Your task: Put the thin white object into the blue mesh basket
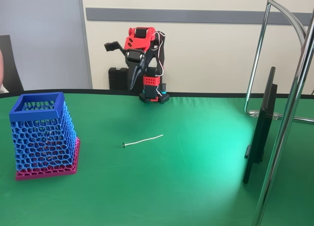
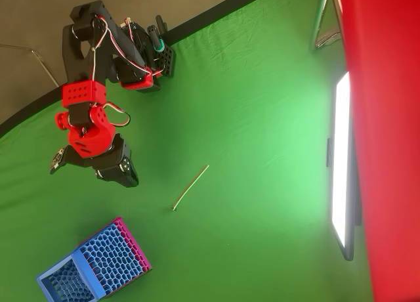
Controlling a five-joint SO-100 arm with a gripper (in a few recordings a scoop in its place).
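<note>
- While the thin white object (image 1: 143, 140) lies flat near the middle of the green table (image 1: 196, 177), well apart from everything, we judge the task barely begun; the reach has not started
- We see the gripper (image 1: 119, 47) raised high over the table's far edge in the fixed view, folded above the arm's base (image 1: 153, 94); we read it as shut and carrying nothing
- The blue mesh basket (image 1: 43, 135) stands upright near the left edge in the fixed view, rim up, on its pink base
- Next, we think, comes a long reach forward and down; the stick is so slim and flat on the cloth that the fingers must close right at the surface
- Hard to read: the dark tip at the stick's left end; the basket's inside; in the overhead view the basket (image 2: 92, 266) is cut off by the picture's bottom edge
</note>
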